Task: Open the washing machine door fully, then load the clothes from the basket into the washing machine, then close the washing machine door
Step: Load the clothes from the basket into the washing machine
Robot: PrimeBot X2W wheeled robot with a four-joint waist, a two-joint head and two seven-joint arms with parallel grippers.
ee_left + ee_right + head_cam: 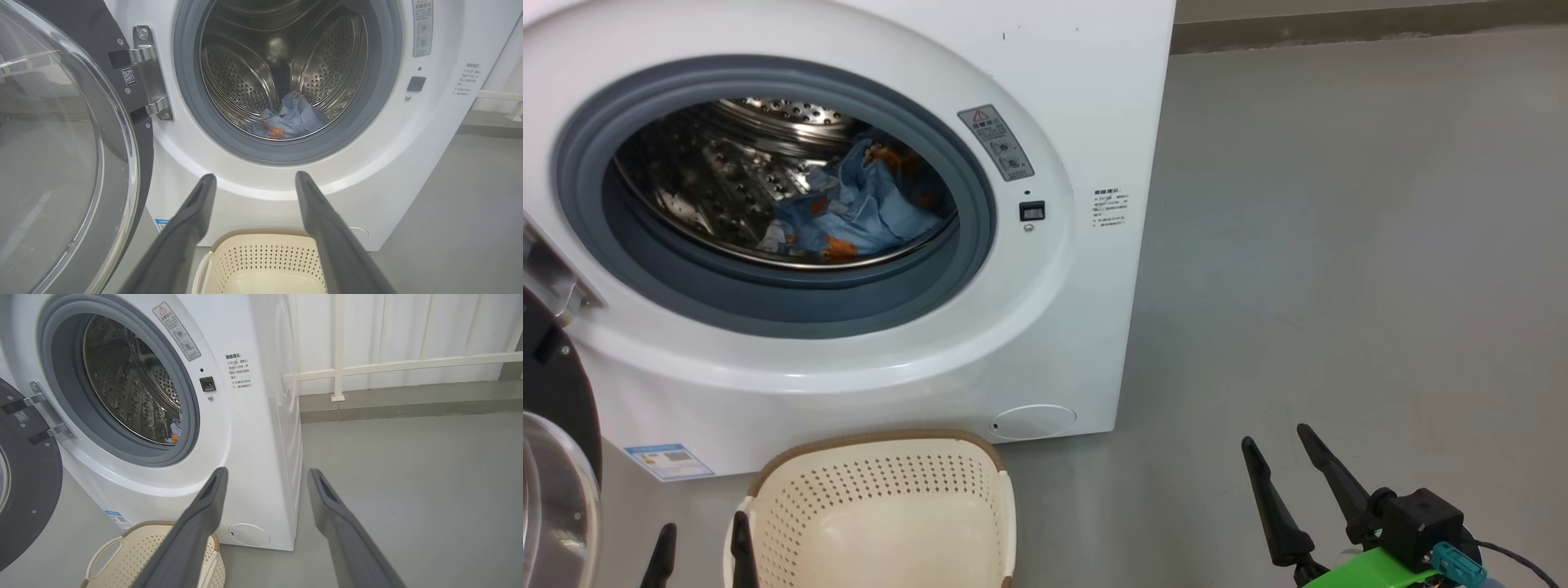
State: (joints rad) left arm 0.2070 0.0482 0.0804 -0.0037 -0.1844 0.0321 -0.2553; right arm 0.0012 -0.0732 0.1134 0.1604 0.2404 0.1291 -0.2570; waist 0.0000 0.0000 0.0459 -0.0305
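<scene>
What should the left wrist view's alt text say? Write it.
An open front-loading washing machine holds a blue garment in its steel drum. Its glass door is swung wide at left, and the open left hand points over a cream perforated basket.

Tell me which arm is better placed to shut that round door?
Probably the left: the washing machine door hangs open on the robot's left, beside the left gripper; the right gripper sits far off on the other side.
</scene>
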